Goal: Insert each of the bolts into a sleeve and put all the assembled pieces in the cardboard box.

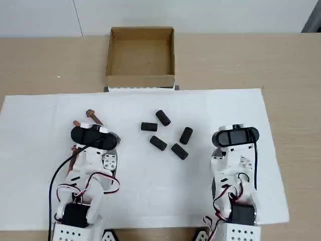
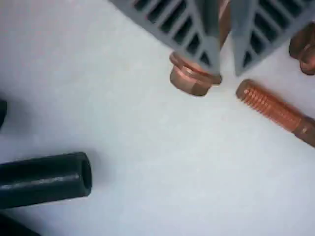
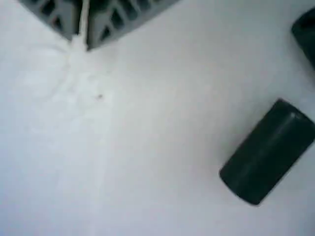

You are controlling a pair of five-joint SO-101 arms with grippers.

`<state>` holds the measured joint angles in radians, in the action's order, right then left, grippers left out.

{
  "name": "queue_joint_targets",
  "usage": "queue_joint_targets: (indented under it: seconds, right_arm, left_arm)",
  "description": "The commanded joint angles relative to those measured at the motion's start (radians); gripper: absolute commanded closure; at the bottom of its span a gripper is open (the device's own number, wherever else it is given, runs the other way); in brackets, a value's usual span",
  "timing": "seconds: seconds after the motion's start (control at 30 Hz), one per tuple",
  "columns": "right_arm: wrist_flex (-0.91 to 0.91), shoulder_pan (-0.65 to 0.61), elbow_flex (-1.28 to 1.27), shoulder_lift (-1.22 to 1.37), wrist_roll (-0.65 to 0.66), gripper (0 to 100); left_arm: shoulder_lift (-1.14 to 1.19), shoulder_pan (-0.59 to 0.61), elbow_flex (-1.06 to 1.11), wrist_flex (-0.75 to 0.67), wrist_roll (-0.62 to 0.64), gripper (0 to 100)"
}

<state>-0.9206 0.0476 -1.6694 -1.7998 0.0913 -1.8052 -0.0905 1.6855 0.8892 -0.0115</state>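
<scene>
Two arms of white printed plastic links, the left arm (image 1: 88, 173) and the right arm (image 1: 231, 173). The grey plastic fingers (image 2: 182, 24) of the left gripper (image 2: 225, 67) and right gripper (image 3: 80, 44) are cut with parallel slots and taper to narrow tips. Just behind the fingers sits a black oval camera housing (image 1: 93, 136). Farther back are black servo blocks (image 1: 76, 215) and looped red, white and black wires (image 1: 108, 182). A thin black cable (image 1: 55, 176) trails from the left housing. Farthest back are the white perforated base plates (image 1: 238, 233).
</scene>
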Motion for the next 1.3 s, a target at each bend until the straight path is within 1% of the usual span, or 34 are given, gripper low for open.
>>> queue_joint_targets:
  seconds: [0.0, 1.07, 1.27]
  right_arm:
    - [-0.002, 0.008, -0.015, -0.015, 0.008, 99.5]
    - [-0.002, 0.008, -0.015, -0.015, 0.008, 99.5]
    - [-0.002, 0.008, -0.015, -0.015, 0.008, 99.5]
  left_arm:
    - [-0.011, 0.006, -0.004, 0.002, -0.003, 99]
    - [-0.011, 0.009, -0.005, 0.005, 0.002, 99]
    - [-0.009, 0.011, -0.035, 0.005, 0.002, 99]
